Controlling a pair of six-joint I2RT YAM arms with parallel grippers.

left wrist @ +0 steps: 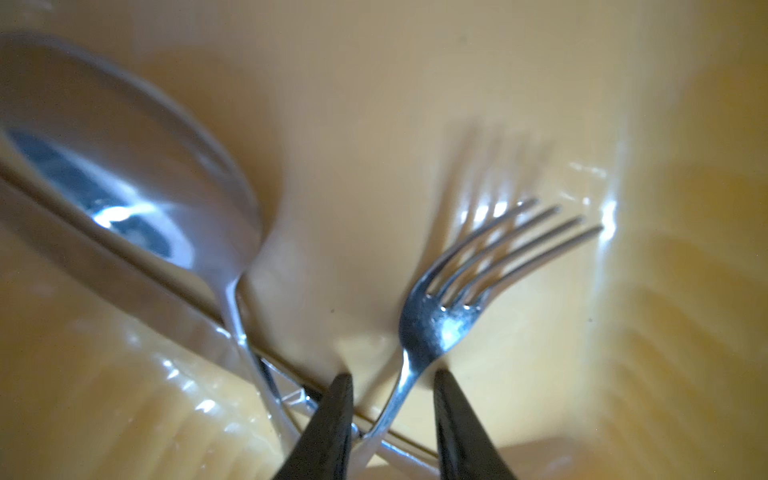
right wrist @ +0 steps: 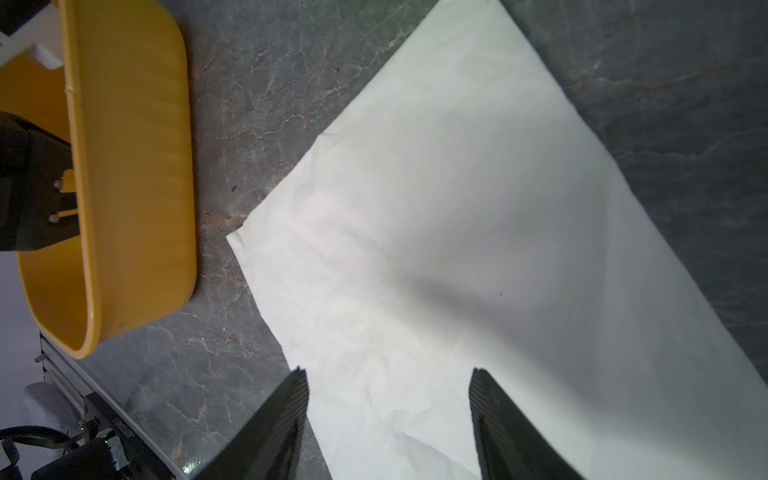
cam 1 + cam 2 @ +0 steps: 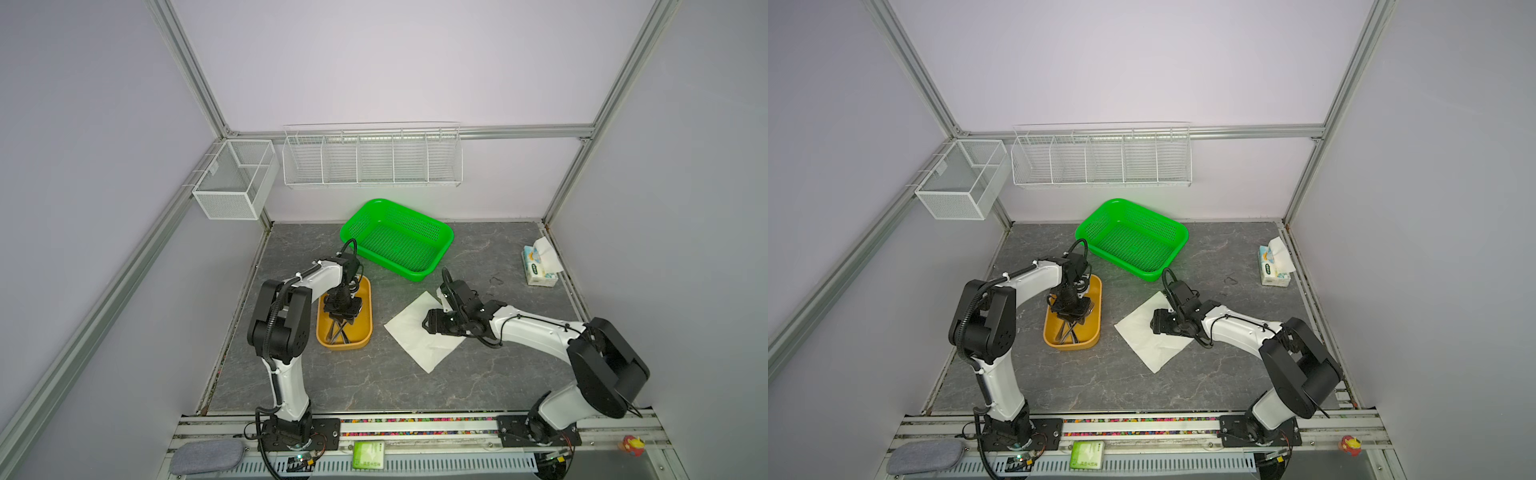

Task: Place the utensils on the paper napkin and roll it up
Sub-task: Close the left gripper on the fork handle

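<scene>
Fork (image 1: pixel 440 324) neck sits between the parted fingers of my left hand (image 1: pixel 392 372), handle running toward the wrist, inside the yellow tub (image 1: pixel 415 83) with spoon (image 1: pixel 124 166) and knife (image 1: pixel 83 245); right hand (image 2: pixel 389 370) hovers, fingers spread, above the napkin (image 2: pixel 457 208) beside that tub.

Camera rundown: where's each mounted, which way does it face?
Both top views: high above the arm bases, looking down on the table; both whole arms show.
Left wrist: on the left arm, looking past the left gripper, jaws astride the fork, into the yellow tub.
Right wrist: on the right arm, looking past the open right gripper onto the napkin.
Shared: right wrist and top views all show the yellow tub and napkin.
</scene>
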